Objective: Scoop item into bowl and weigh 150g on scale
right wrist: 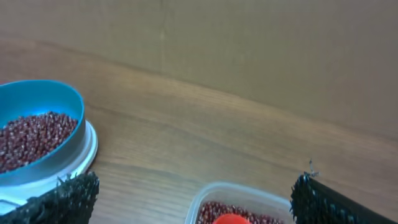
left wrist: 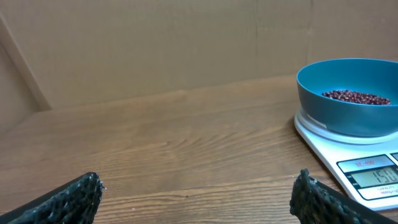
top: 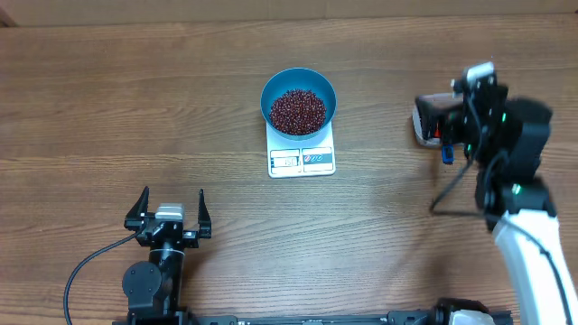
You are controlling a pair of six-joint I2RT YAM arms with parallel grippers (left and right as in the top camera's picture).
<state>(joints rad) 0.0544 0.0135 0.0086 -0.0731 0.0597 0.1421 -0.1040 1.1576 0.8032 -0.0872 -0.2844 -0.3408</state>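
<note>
The blue bowl (top: 298, 101) is sitting on the white scale (top: 302, 161) near the middle of the table (top: 108, 99), toward its far side. A heap of dark red beans (top: 298, 111) is lying in the bowl, filling the bottom and coming well short of the rim. The scale's display is facing the near edge. From the left wrist view its digits are showing, but they are too blurred for me to read with certainty.

The left gripper (top: 172, 195) is hovering near the front edge of the table, its two fingers spread wide and holding nothing. The bowl and scale are lying ahead of it and off to its right, well apart from it, with bare wood between.

The right gripper (right wrist: 194, 198) is hovering out at the right side of the table, also gaping wide with nothing between its fingers. It is pointing toward a clear tub (right wrist: 249, 188) lying just below and in front of it. More beans are showing in the tub, along with something red-orange (right wrist: 231, 219) that I cannot make out. The bowl is lying to this gripper's left, clear of both the fingers and the tub.
</note>
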